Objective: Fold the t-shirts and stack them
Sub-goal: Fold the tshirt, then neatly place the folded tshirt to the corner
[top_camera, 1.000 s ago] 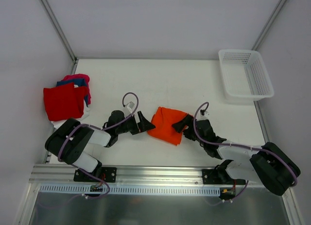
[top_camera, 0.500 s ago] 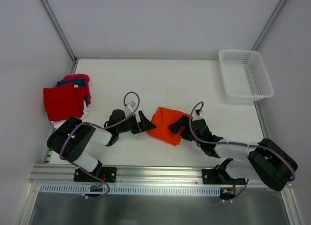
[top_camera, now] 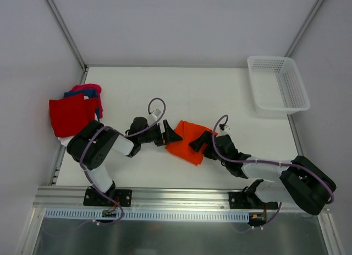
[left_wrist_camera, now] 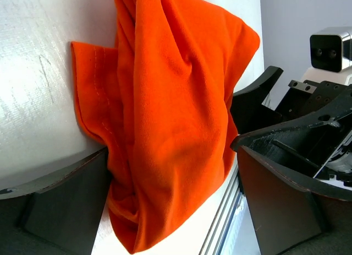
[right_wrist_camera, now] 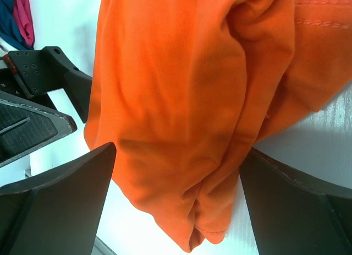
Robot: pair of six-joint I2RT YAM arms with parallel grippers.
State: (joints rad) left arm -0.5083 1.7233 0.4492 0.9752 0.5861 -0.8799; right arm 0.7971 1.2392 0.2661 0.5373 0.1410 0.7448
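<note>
Wrist views cut off the orange t-shirt (top_camera: 181,144), left gripper (top_camera: 173,135) and right gripper (top_camera: 199,140) straddling it, jaws apart, cloth bunched in rumpled folds.

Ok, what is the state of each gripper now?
Left gripper: open around the orange shirt.
Right gripper: open, the same shirt between its jaws.

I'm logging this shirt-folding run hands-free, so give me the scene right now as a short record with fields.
orange t-shirt: bunched on the table, between the two arms
left pincer: open, fingers either side of the orange cloth
right pincer: open, straddling the same shirt from the opposite side
shirt pile: left table edge, red on top, blue and magenta beneath
basket: white mesh, far right corner
</note>
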